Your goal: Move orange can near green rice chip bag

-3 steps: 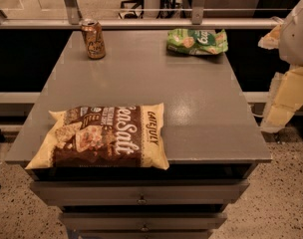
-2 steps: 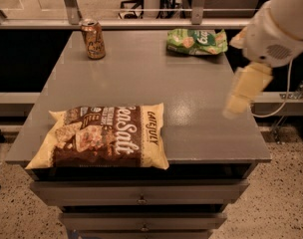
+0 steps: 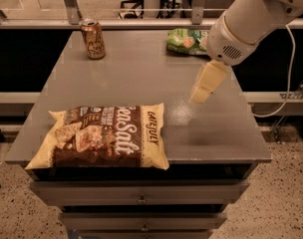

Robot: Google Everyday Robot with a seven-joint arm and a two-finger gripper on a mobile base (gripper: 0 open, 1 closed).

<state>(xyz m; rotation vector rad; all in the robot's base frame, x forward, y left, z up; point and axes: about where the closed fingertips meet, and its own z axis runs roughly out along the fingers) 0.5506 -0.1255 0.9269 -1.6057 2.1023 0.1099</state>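
Observation:
The orange can (image 3: 93, 39) stands upright at the far left corner of the grey table (image 3: 136, 76). The green rice chip bag (image 3: 185, 40) lies at the far right of the table, its right end hidden behind my arm. My gripper (image 3: 200, 95) hangs on the white arm over the right side of the table, in front of the green bag and far to the right of the can. It holds nothing.
A large brown and yellow "Sea Salt" chip bag (image 3: 104, 137) lies flat at the front left of the table. Drawers (image 3: 141, 199) sit below the table's front edge. A railing runs behind the table, and a cable (image 3: 290, 68) hangs at the right.
My arm has swung in from the right edge of the view to over the right side of the table. The can and both bags have not moved.

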